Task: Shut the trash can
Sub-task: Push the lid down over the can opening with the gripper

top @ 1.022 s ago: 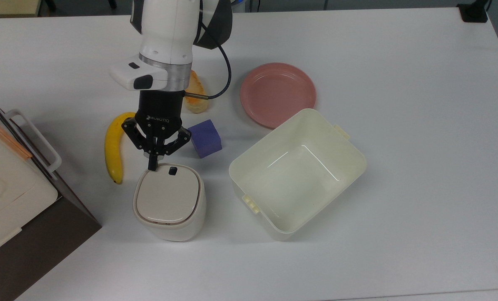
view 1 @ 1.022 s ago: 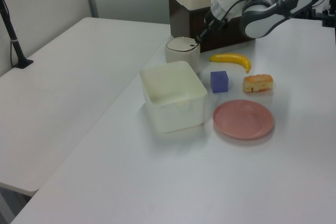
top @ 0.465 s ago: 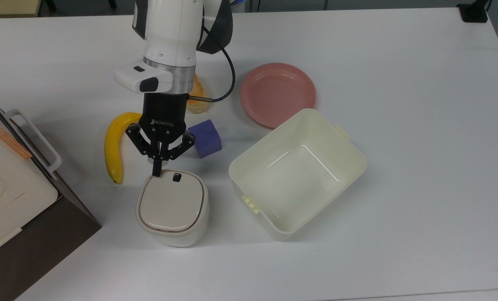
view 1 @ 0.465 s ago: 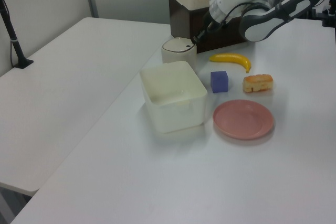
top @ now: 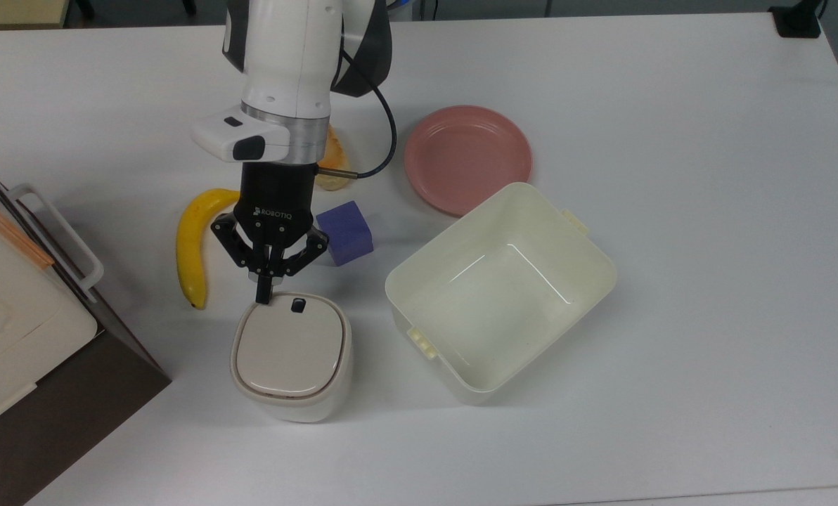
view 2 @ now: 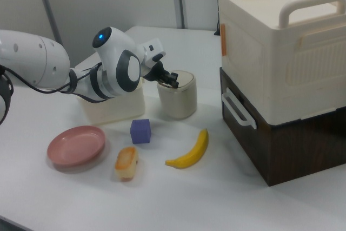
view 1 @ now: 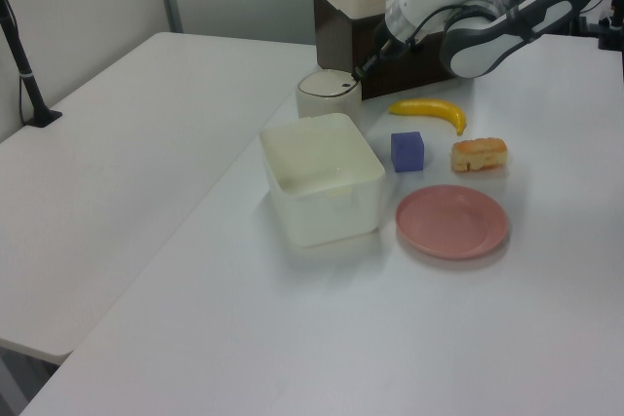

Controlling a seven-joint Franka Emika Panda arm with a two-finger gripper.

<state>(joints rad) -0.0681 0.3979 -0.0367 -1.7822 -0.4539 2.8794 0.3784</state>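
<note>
While the banana [top: 188, 247] lay as before at the top view's left, the trash can [top: 292, 355] had slid a little further toward the top view's bottom since a second earlier, its flat lid down and its dark button [top: 297, 305] showing near the lid's upper edge. The gripper [top: 265, 295] had followed it, fingers pinched together on nothing, their tip at the lid's rim just left of the button. To the top view's right of the gripper the purple cube [top: 346, 232] sat unmoved, with the bread [top: 332, 160] partly hidden behind the wrist. Further right, the pink plate [top: 467, 157] and the large cream tub [top: 501, 291] kept their places, the tub's corner just beside the plate's edge.
</note>
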